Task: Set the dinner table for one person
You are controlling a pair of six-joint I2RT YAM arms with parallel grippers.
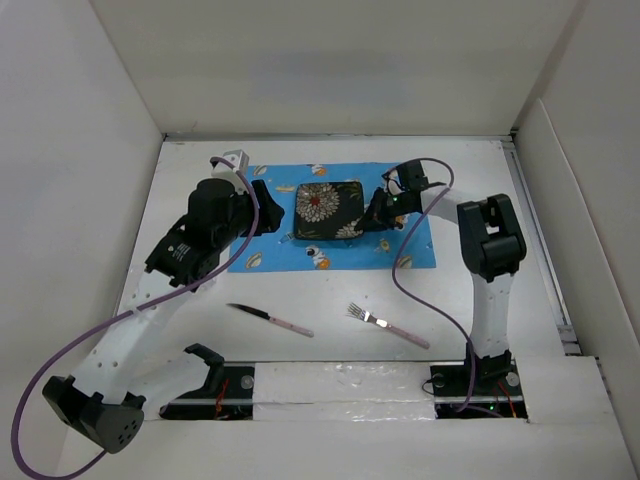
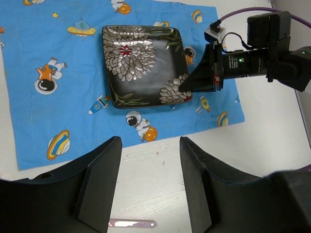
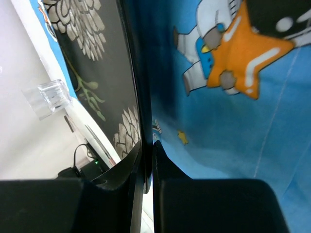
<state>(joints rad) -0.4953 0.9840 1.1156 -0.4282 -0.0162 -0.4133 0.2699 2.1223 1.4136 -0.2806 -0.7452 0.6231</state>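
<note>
The dinner table [image 1: 500, 300] fills the middle of the top view as a wide white surface. A blue cloth [image 1: 415, 250] with cartoon prints lies on its upper middle part, and a square black plate [image 1: 328, 210] with a flower pattern sits on the cloth. The right gripper [image 1: 377, 216] is at the plate's right edge. In the right wrist view its fingers [image 3: 116, 167] are pinched narrow on the rim, one on each side. The left gripper [image 2: 149, 143] hangs just left of the plate in the top view, its claw about half open with nothing in it. In the lower middle of the top view, below the cloth, a knife [image 1: 268, 319] with a pink handle lies on the bare table. A fork [image 1: 385, 324] lies to its right, apart from it.
</note>
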